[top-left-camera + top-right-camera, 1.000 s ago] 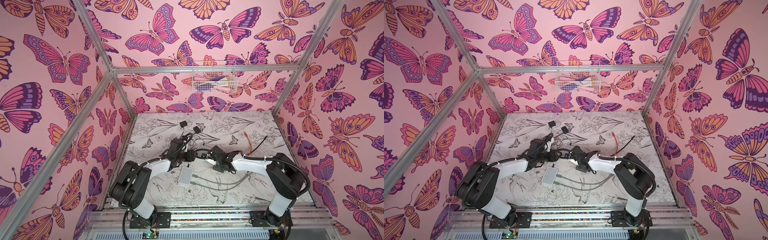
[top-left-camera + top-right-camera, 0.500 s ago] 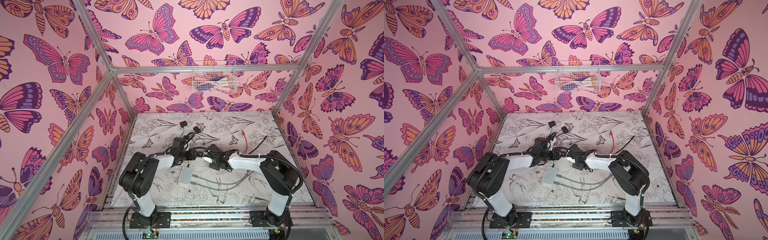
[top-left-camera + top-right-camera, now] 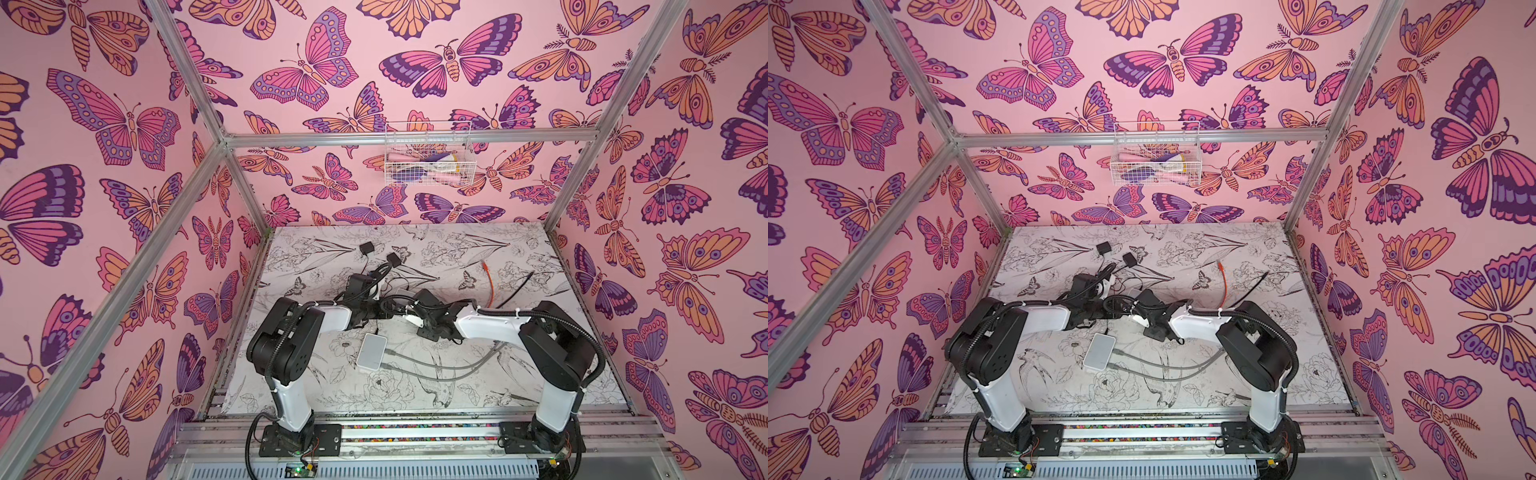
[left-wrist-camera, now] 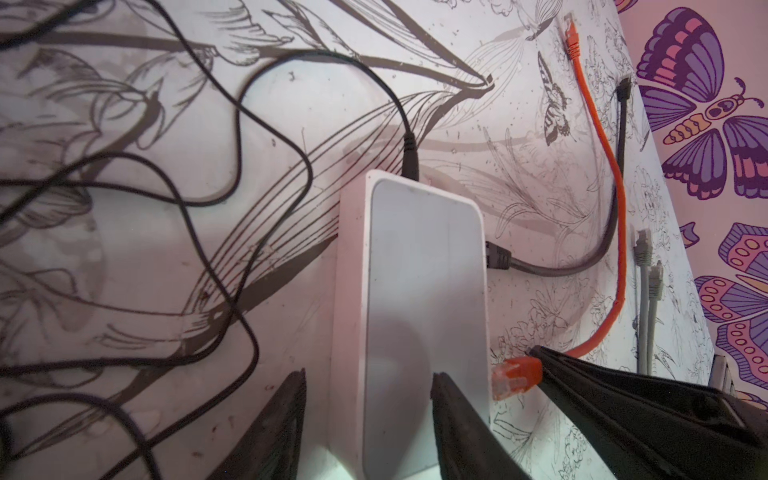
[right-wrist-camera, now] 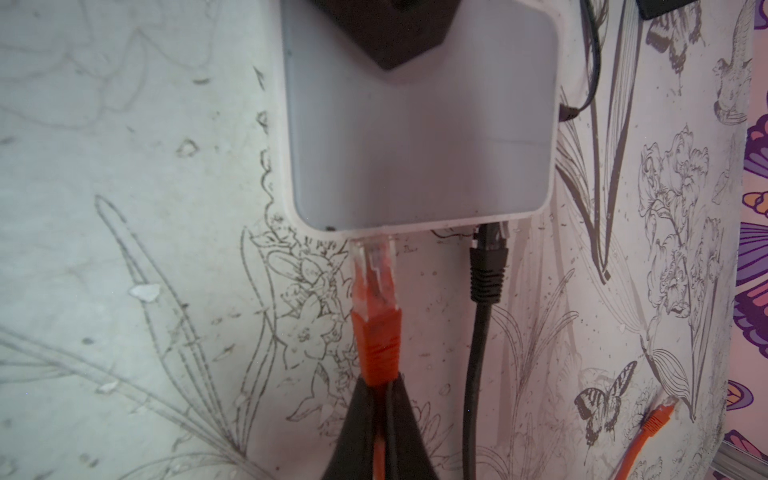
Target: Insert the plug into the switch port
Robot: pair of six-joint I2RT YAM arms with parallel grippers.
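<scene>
top views both give us the flower-printed table (image 3: 457,249), where the left arm (image 3: 328,318) and the right arm (image 3: 486,328) reach inward and meet near its middle, over a tangle of black leads (image 4: 208,166). nearer the front edge lies a second white box (image 3: 372,352) with two grey cables (image 3: 436,368) running from it.

from the left wrist we see the white switch (image 4: 424,291) lying on the table. the left gripper (image 4: 370,376) is spread astride its long edge, with one finger just beside the side wall and the other over the top face.

the right gripper (image 5: 380,392) is pressed together on the orange cable (image 4: 611,199), pinching it at the boot just behind the plug (image 5: 374,266). the plug's clear tip meets the switch's port wall, near a black cable (image 5: 478,374) already seated there. how deep the plug sits we cannot tell.
</scene>
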